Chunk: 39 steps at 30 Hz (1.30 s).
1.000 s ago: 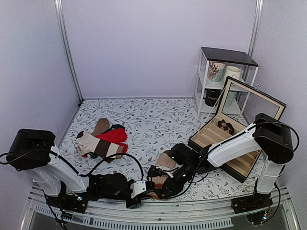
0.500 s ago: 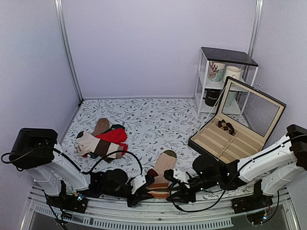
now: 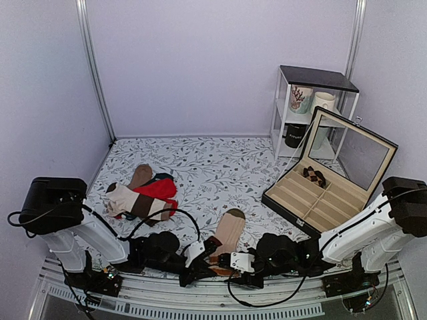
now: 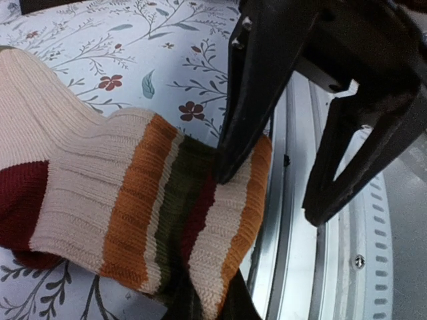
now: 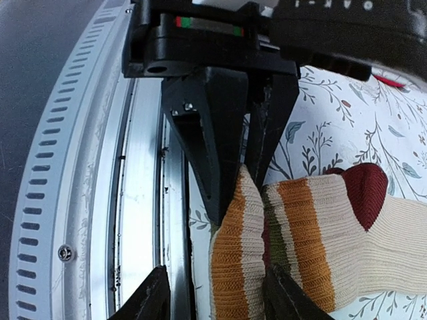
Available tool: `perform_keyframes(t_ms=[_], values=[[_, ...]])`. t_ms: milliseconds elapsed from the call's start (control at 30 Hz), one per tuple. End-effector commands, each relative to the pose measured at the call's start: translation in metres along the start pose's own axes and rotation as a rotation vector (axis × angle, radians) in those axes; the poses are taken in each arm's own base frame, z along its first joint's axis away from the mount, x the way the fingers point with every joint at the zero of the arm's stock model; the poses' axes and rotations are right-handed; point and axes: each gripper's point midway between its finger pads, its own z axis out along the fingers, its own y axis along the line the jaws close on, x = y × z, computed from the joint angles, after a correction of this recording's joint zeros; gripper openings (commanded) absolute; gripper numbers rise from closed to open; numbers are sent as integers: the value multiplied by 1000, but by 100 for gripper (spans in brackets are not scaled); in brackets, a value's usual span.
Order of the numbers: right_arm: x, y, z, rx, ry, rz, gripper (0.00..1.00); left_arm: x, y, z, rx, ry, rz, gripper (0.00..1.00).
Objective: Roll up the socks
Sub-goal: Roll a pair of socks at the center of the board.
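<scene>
Socks [image 3: 229, 235] lie on the tabletop [image 3: 213, 167] at the near edge, abt centre. Foot end points far, striped cuff sits right by the metal rail [image 5: 143, 200]. Maroon heel shows just past the stripes.

Left gripper [image 5: 237, 195] is low at the near edge, clenched on the cuff, w/ fabric bunched btw its fingertips. Right gripper [image 4: 270, 197] faces it from the right, released: one finger touches the cuff, the other stands apart over the rail. Nothing held in the right one.

Far left is a loose sock pile [image 3: 143, 197] w/ a red one + a brown-banded one, well apart from the task pair. On the right is a black box [image 3: 313, 200], lid up, w/ a small dark item in a far compartment. Behind it, far right, is a shelf [image 3: 313, 107] w/ mugs.
</scene>
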Motion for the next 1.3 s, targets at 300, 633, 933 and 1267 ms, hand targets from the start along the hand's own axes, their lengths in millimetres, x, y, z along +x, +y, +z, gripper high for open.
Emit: perform_keyframes(t_ms=[300, 633, 933, 1267], values=[[37, -10, 22, 72, 180, 20, 17, 67, 8, -6, -8, 237, -56, 0], [32, 5, 12, -96, 178, 269, 15, 10, 10, -28, -173, 12, 125, 35], [49, 5, 12, -293, 324, 594, 16, -37, 0, -32, -288, -117, 422, 45], [61, 3, 15, -319, 447, 750, 16, -25, -2, -7, -259, -63, 462, 45]])
